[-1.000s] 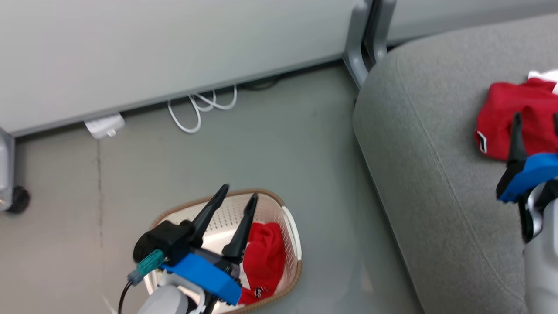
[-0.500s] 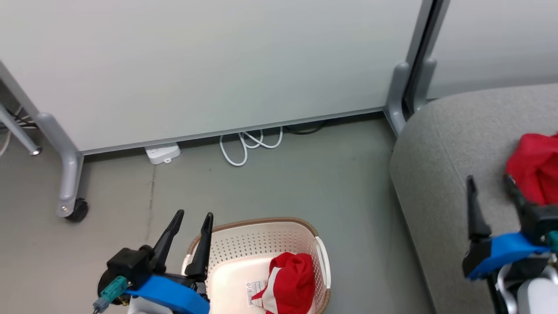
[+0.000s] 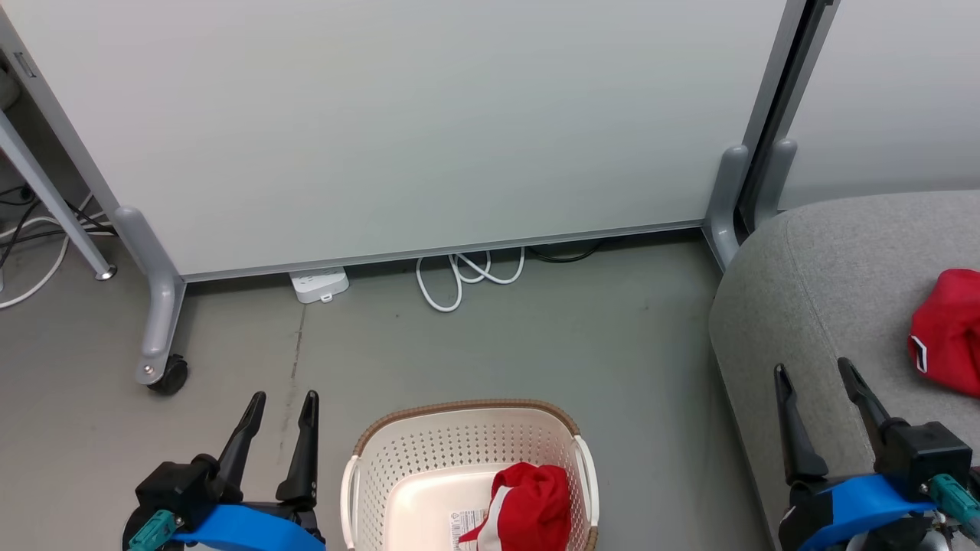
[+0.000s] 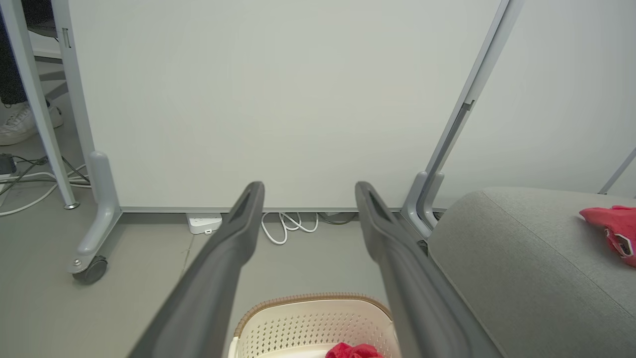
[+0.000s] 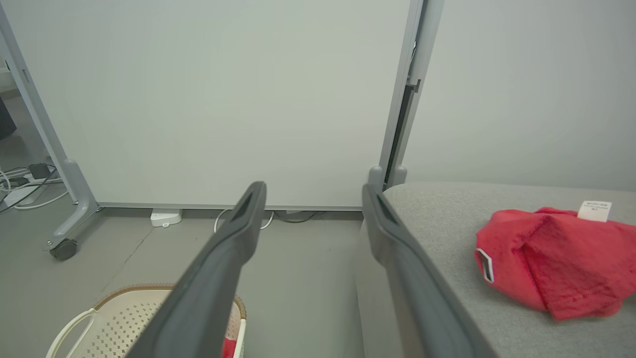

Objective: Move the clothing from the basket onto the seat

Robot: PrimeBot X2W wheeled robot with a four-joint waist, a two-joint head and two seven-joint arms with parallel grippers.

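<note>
Clothing (image 3: 528, 509) in red with white trim lies bunched in the right half of the basket (image 3: 459, 448), which stands on the floor (image 3: 612, 344) just off the left edge of the seat (image 3: 827, 291). You have a second red garment (image 3: 949, 333) resting on the seat, well in from that edge. Your left claw (image 3: 284, 398) hovers over the floor beside the basket's left handle, jaws spread and gripping nothing. Your right claw (image 3: 811, 369) hangs above the seat's left edge, jaws likewise apart and empty, near that garment but not touching it.
</note>
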